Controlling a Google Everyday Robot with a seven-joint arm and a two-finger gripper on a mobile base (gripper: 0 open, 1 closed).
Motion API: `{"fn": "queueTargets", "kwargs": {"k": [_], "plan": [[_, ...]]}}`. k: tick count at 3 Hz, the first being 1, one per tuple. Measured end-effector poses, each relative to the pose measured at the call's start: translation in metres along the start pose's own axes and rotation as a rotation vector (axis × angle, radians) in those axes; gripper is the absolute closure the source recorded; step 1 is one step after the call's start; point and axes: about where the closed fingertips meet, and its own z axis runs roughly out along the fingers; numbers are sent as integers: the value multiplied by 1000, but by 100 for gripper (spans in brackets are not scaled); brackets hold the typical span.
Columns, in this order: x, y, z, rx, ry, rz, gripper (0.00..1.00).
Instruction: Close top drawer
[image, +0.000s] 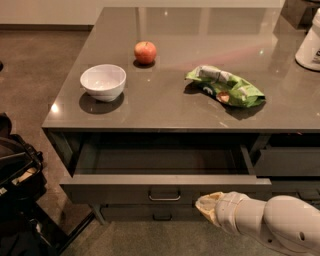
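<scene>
The top drawer (165, 187) is pulled well out from under the grey counter, and its dark inside shows nothing in it. Its flat front carries a small central metal loop handle (164, 195). My gripper (206, 205) comes in from the lower right on a white arm. Its pale tip sits against the drawer front, just right of the handle.
On the counter (170, 100) stand a white bowl (103, 81), a red apple (145, 52) and a green snack bag (227, 86). A white container (310, 42) is at the far right edge. A lower drawer handle (161, 217) shows beneath. Dark robot parts (17, 190) fill the lower left.
</scene>
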Motion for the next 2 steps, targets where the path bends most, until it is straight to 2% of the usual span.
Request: {"fn": "queueTargets", "kwargs": {"k": [1, 2], "plan": [[-13, -25, 0, 91, -2, -39, 100], [-23, -39, -1, 146, -9, -75, 100]]}}
